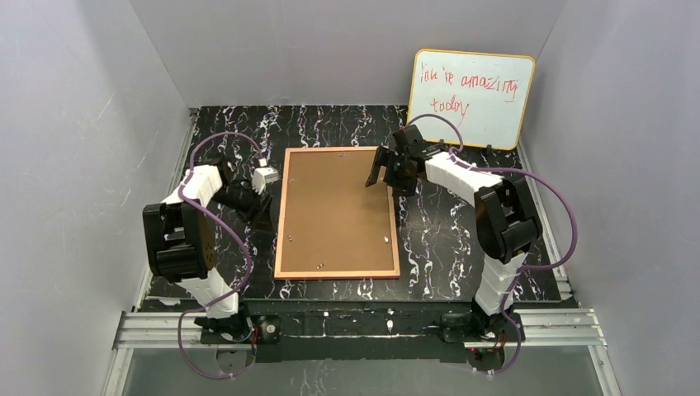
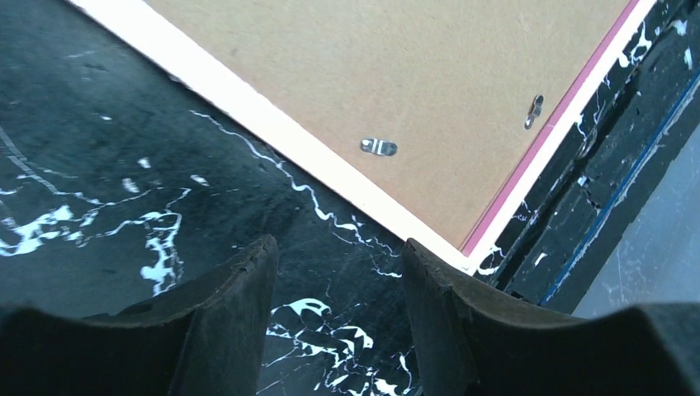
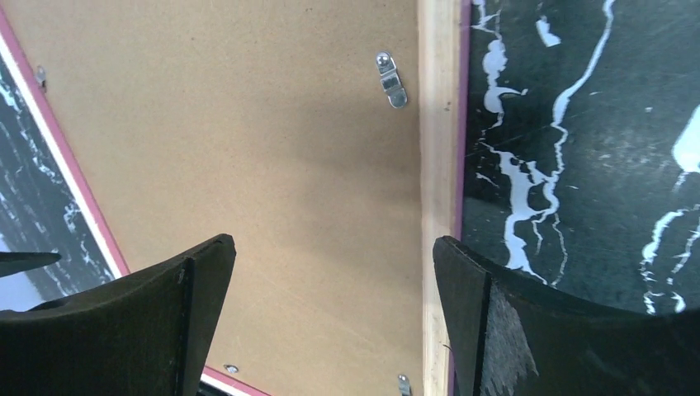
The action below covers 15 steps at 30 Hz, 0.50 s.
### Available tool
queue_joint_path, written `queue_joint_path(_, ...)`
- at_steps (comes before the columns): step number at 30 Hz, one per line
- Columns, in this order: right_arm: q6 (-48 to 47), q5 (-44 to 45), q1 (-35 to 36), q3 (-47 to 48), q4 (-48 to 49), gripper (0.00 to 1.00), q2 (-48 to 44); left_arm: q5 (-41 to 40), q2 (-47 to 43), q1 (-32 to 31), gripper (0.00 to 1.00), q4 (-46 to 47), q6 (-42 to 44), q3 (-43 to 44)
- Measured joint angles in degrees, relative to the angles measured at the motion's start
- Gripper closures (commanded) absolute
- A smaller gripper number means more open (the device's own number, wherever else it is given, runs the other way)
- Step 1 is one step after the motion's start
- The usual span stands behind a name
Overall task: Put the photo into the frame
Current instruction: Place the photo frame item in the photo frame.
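The frame (image 1: 281, 216) lies face down in the middle of the table, its brown backing board (image 1: 334, 210) up and its metal clips (image 3: 391, 80) showing. No view shows the photo. My left gripper (image 1: 266, 177) sits low over the table just left of the middle of the frame's left side. In the left wrist view its jaws (image 2: 338, 247) stand open over bare table, near a corner of the frame (image 2: 248, 103). My right gripper (image 1: 381, 175) hovers over the frame's far-right corner. It is wide open (image 3: 332, 247), spanning the backing board (image 3: 248, 124) and the frame's right rail (image 3: 437, 124), holding nothing.
A yellow-edged whiteboard (image 1: 470, 95) with red writing leans against the back wall at the right. Grey walls close in the black marbled table (image 1: 462, 239) on three sides. An aluminium rail (image 1: 363, 326) with the arm bases runs along the near edge.
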Motion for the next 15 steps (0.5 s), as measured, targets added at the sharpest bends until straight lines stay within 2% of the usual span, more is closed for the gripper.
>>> queue_joint_path(4, -0.39, 2.38, 0.00, 0.50, -0.87, 0.01, -0.39, -0.24, 0.39, 0.50, 0.45, 0.57, -1.46, 1.97)
queue_joint_path(7, 1.22, 2.27, -0.50, -0.33, 0.66, 0.01, -1.97, -0.44, 1.40, 0.63, 0.50, 1.36, -3.34, 2.60)
queue_joint_path(15, 8.70, -10.58, -5.81, -14.01, 18.36, 0.01, -9.49, -1.27, 7.65, 0.68, 0.59, 4.20, -10.73, 4.46)
